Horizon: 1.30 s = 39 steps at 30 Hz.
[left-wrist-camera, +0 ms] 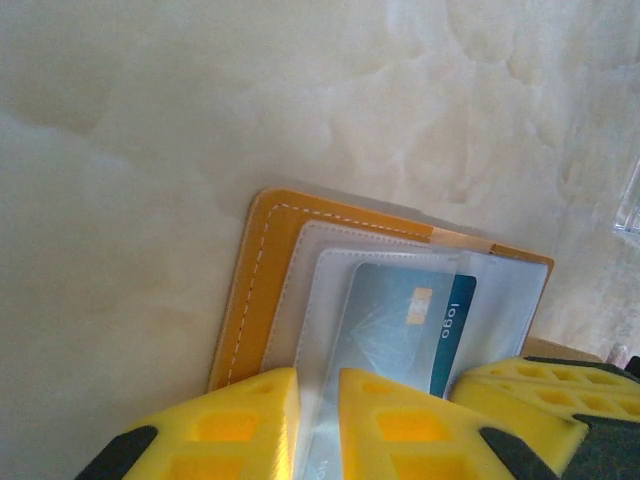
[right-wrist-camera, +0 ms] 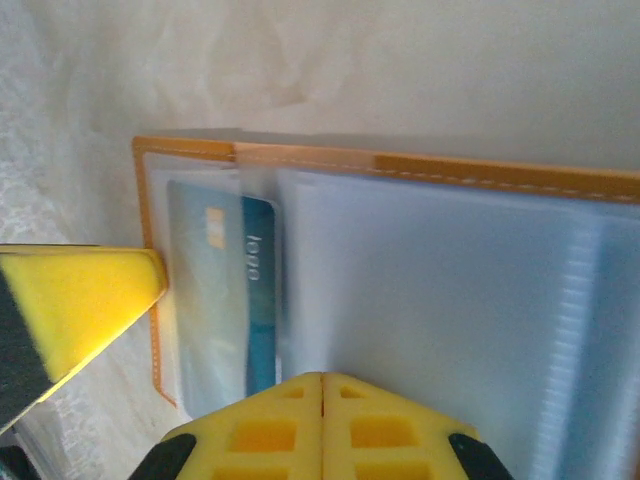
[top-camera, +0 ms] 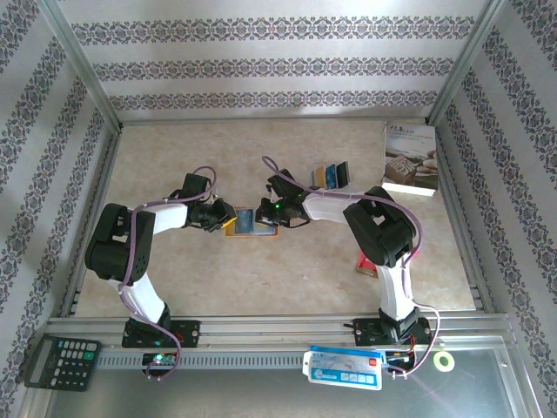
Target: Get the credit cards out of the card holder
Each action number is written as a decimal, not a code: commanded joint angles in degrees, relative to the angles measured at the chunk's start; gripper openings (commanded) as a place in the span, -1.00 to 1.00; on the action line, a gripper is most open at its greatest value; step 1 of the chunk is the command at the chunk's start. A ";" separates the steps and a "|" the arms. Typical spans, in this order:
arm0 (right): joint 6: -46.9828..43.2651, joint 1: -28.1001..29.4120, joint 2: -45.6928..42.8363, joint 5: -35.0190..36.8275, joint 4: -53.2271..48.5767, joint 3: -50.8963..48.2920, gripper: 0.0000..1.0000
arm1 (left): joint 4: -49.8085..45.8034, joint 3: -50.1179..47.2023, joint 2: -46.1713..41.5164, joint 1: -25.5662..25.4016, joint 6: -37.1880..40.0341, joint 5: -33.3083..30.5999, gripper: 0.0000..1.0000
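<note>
Marbled beige counter, patterned walls around. The card holder lies open mid-counter between the two arms. One teal card sits in a clear sleeve at the holder's end toward the left arm. Its long axis runs from the stitched far edge to the near edge, where both jaws sit. Right jaws are pressed together just beside the card (anything thin nipped? cannot tell). Left jaws stand a slit apart astride a sleeve edge, grip unclear. Neither is clearly nearer. The pull likely goes across the card's width.
</note>
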 commanded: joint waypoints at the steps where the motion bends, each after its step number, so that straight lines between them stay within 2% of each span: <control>1: -1.08 -0.35 -2.03 0.31 0.32 -1.25 -0.88 | -4.71 0.84 -0.60 -0.39 1.48 -1.86 -0.63; 6: -0.22 -0.28 -2.62 -2.22 2.94 -1.26 -0.80 | -4.87 0.84 -0.54 -0.42 1.84 -2.08 -0.67; 15: -0.40 0.18 -3.81 -1.25 2.02 0.26 -0.54 | -4.79 0.31 -0.12 -0.38 2.00 -2.40 -0.73; 39: -0.45 1.76 1.60 -0.42 -3.10 5.22 -0.46 | -5.10 0.18 -0.32 -0.39 2.21 -2.39 -0.74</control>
